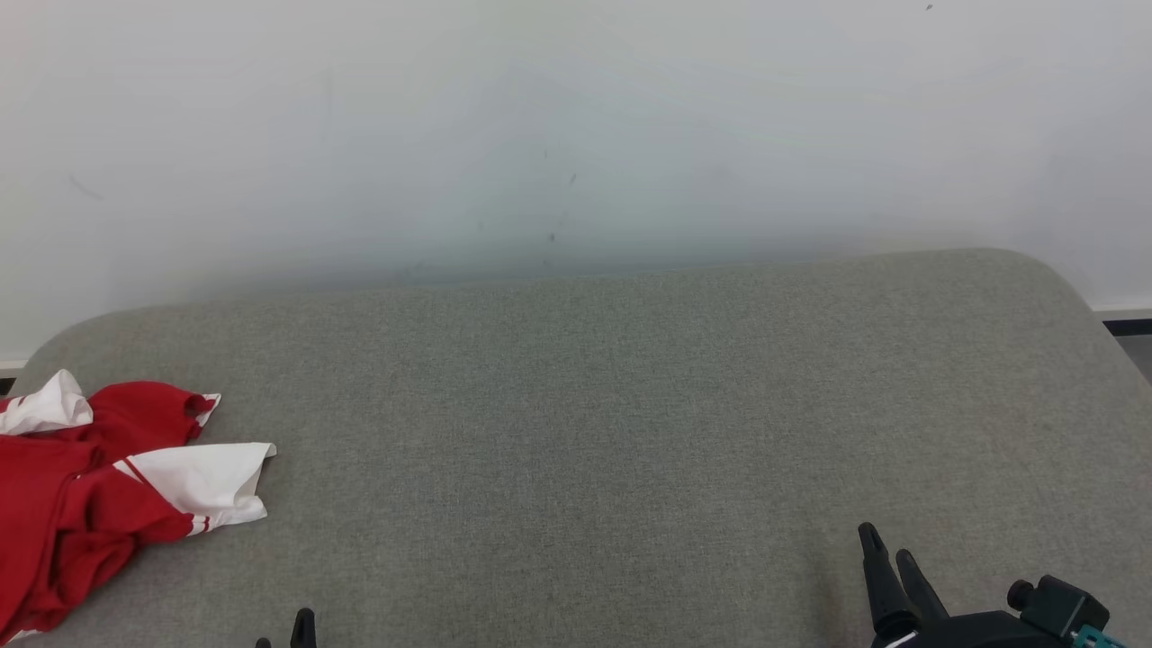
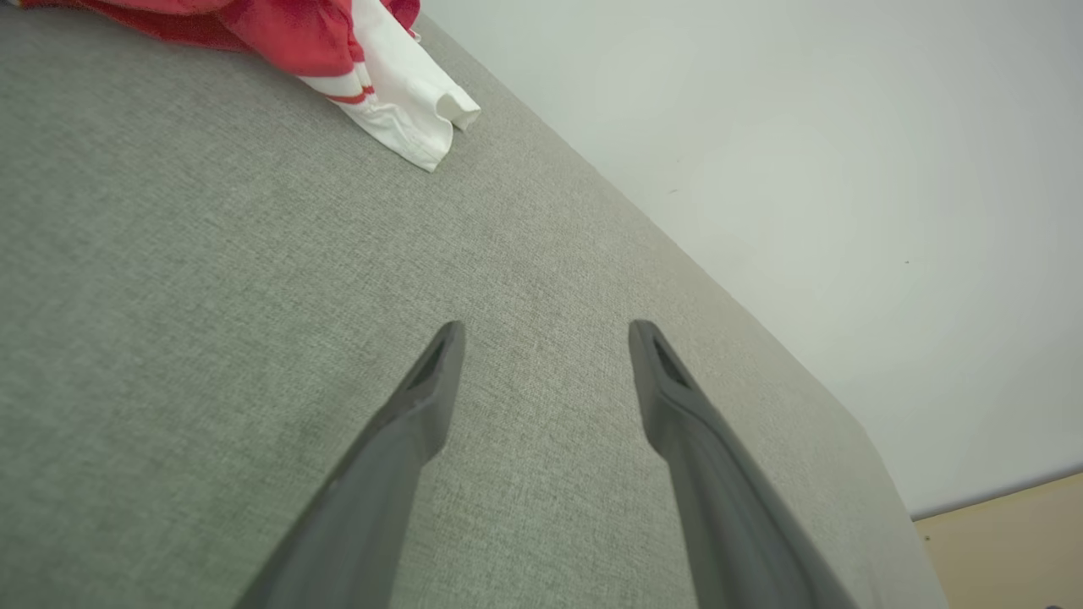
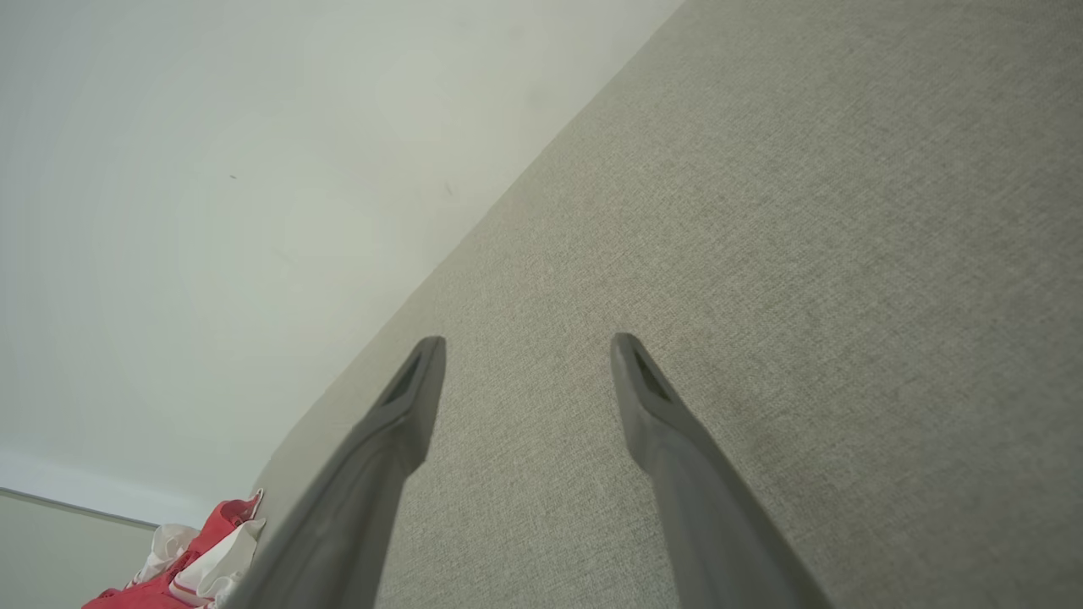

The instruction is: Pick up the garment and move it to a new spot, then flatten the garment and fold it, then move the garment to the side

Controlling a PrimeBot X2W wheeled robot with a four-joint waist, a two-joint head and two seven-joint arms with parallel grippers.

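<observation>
Both the left jaws and the right jaws stand wide open and empty over the grey bench [image 1: 576, 405]. The red-and-white garment [image 1: 81, 486] lies crumpled at the bench's left end, nearer the left jaws, touching neither.

Bright, soft, even light covers the grey woven-fabric worktop [image 1: 576, 405] and plain white wall [image 1: 576, 117], with a faint dim band along the worktop's far edge. The wrist views slightly bow that edge, and the long dark fingers [image 2: 398, 457] look soft up close.
</observation>
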